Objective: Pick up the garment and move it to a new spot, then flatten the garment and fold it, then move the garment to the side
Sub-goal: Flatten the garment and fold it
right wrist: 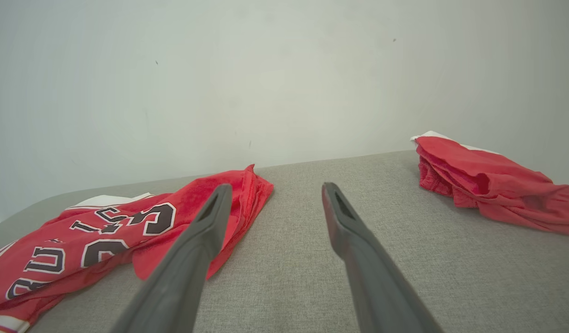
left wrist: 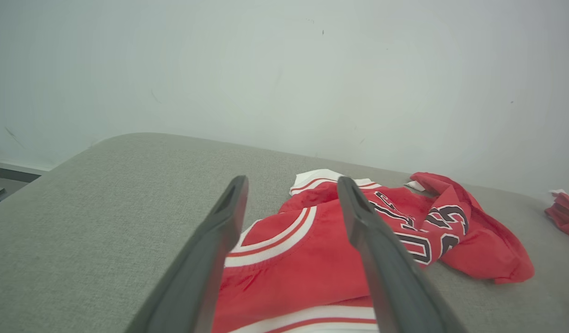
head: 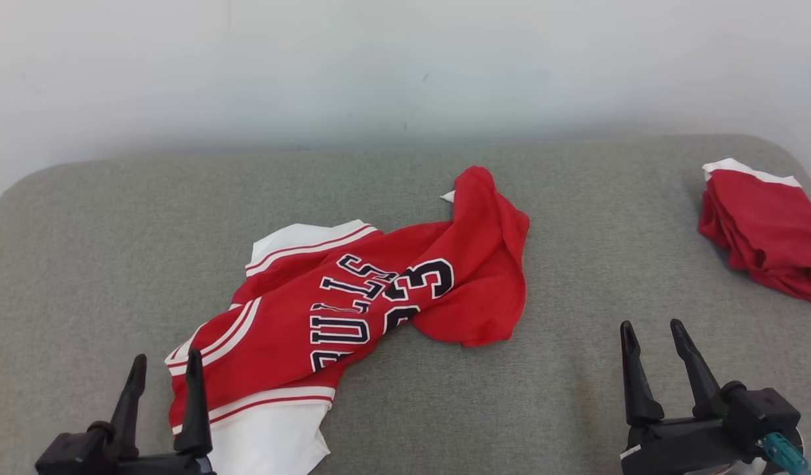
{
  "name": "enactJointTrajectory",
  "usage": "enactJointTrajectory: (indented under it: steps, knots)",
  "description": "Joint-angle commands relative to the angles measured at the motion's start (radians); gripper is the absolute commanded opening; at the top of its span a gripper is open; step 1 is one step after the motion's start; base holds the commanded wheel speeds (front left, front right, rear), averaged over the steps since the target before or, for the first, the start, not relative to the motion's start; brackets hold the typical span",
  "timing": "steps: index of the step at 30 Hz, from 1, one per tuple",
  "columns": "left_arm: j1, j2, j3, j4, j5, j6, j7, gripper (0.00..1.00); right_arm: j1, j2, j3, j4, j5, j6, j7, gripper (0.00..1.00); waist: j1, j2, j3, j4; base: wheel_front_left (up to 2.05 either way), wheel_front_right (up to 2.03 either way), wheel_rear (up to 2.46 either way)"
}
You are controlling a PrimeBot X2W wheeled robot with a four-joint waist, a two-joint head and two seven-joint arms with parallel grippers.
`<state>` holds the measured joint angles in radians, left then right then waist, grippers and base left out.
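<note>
Overhead, left tool [head: 167, 359] and right tool [head: 651, 326] gape flanking jersey [head: 353, 310]; right wrist sees folded pile [right wrist: 479, 185] side-on.

Wide bare lane of grey padded surface [head: 577, 369] btwn crumpled Bulls jersey [head: 353, 310], centre-left, & folded red garment [head: 768, 231] at far right edge. Left of jersey also bare. Back blocked by wall [head: 379, 66].

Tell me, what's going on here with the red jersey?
A two-armed robot is working on a red jersey that lies crumpled on a grey padded surface, not yet flattened or folded. Both grippers are open and hold nothing. The left gripper is poised at the jersey's near, white-trimmed end, and the right gripper is over bare surface beside it. Another red garment lies at the far right.
</note>
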<state>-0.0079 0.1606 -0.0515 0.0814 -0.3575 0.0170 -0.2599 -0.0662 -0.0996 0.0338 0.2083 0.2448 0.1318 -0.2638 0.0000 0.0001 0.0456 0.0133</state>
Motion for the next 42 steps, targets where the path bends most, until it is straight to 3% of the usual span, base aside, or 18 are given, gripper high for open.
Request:
enactJointTrajectory:
  steps: [1,11,27,35,42]
  knots:
    - [-0.013,-0.001,0.007,0.011,0.013,-0.001,-0.005,1.0,0.004,-0.002,0.004,-0.003,-0.004,-0.003,-0.001,1.0,0.0,-0.0001,-0.012,-0.013,0.0,0.0,0.0]
    - [-0.028,-0.023,0.075,0.078,0.063,-0.025,-0.006,1.0,0.019,0.005,0.045,0.0,-0.011,-0.003,0.0,1.0,0.0,-0.0001,-0.03,-0.021,0.0,0.0,0.0]
    - [-0.014,-0.067,0.134,0.07,0.149,-0.07,-0.005,1.0,0.019,0.009,0.065,0.03,-0.005,-0.003,0.0,1.0,0.0,-0.0001,-0.025,-0.001,0.0,0.0,0.0]
    - [-0.03,-0.086,0.136,0.065,0.166,-0.092,-0.005,1.0,-0.071,-0.026,0.115,0.144,-0.001,-0.003,0.0,1.0,0.0,-0.0001,0.001,0.035,0.0,0.0,0.0]
    - [-0.055,-0.102,0.12,0.076,0.167,-0.104,-0.005,1.0,-0.236,-0.04,0.15,0.33,-0.003,-0.003,0.027,1.0,0.0,-0.0001,0.053,0.099,0.0,0.0,0.0]
